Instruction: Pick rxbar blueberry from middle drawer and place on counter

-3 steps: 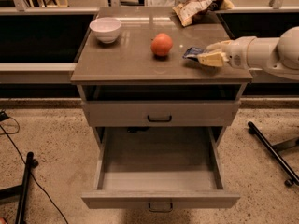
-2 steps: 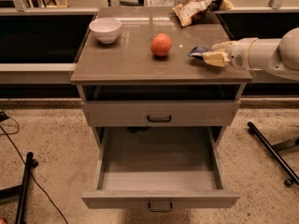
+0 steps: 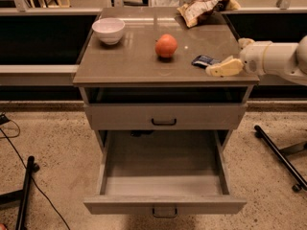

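The small dark-blue wrapped rxbar blueberry (image 3: 204, 60) lies near the right edge of the glossy grey-brown counter (image 3: 134, 56), just beside the cream gripper (image 3: 221, 67) — which is open and no longer clamps the bar.

The arm (image 3: 278, 59) was white: a smooth, rounded cylindrical shell, slightly glossy, with a thin darker seam ring near the wrist. The gripper (image 3: 224, 66) was cream-yellow and tapered, over the right front edge of the counter (image 3: 134, 56).

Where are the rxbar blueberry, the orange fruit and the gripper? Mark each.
rxbar blueberry (image 3: 205, 60): camera view, middle of wrapper.
orange fruit (image 3: 166, 45): camera view, front face.
gripper (image 3: 224, 67): camera view, pale finger right of the bar.
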Controlling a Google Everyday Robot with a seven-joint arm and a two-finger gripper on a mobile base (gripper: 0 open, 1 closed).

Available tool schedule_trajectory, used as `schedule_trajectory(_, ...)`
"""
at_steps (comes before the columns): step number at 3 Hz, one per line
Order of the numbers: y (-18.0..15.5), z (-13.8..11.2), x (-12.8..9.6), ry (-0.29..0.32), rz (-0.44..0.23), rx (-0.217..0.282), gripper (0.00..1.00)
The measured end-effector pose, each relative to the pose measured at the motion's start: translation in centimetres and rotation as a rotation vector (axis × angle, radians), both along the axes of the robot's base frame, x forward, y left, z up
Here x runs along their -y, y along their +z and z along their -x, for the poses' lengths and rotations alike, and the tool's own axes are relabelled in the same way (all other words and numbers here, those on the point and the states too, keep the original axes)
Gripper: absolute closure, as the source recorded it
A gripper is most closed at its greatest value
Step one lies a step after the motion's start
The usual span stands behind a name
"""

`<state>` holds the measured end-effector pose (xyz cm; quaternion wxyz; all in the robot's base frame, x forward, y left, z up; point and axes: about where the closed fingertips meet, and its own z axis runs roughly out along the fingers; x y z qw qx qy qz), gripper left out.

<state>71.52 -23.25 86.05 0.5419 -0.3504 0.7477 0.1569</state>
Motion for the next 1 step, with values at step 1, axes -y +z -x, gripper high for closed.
schedule_trajectory(1, 1.47, 3.04, 3.53, -0.030, 0.081, 0.043, 0.00)
